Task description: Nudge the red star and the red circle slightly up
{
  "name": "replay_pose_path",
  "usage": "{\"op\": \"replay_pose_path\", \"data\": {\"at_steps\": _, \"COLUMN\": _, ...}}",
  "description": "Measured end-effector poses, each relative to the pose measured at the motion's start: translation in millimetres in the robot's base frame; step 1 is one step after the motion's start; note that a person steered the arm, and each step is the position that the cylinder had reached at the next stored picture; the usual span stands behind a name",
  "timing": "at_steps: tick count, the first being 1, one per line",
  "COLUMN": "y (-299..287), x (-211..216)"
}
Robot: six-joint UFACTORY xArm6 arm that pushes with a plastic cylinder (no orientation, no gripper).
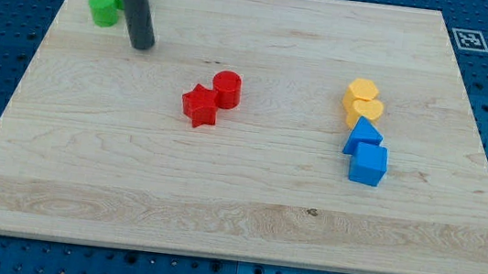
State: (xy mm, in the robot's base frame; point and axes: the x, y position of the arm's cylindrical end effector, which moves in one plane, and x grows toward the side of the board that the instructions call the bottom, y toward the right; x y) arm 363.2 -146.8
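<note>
The red star (199, 105) lies near the board's middle, slightly left of centre. The red circle (226, 89) touches it at its upper right. My tip (142, 45) is at the lower end of the dark rod, toward the view's upper left. It stands well to the upper left of the red star, apart from both red blocks. It is just to the right of a green block.
A green circle (105, 9) sits at the upper left, with another green piece partly hidden behind the rod. On the right, two yellow blocks (361, 99) lie above a blue triangle (363, 135) and a blue cube (369, 164). The wooden board (235, 219) rests on a blue pegboard.
</note>
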Motion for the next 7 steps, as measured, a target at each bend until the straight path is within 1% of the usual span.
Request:
{"op": "replay_pose_path", "data": {"at_steps": 1, "y": 12, "x": 16}}
{"op": "replay_pose_path", "data": {"at_steps": 2, "y": 10, "x": 19}}
{"op": "replay_pose_path", "data": {"at_steps": 3, "y": -3, "x": 45}}
{"op": "replay_pose_path", "data": {"at_steps": 4, "y": -3, "x": 45}}
{"op": "replay_pose_path", "data": {"at_steps": 6, "y": -3, "x": 113}}
{"op": "replay_pose_path", "data": {"at_steps": 7, "y": 18, "x": 130}}
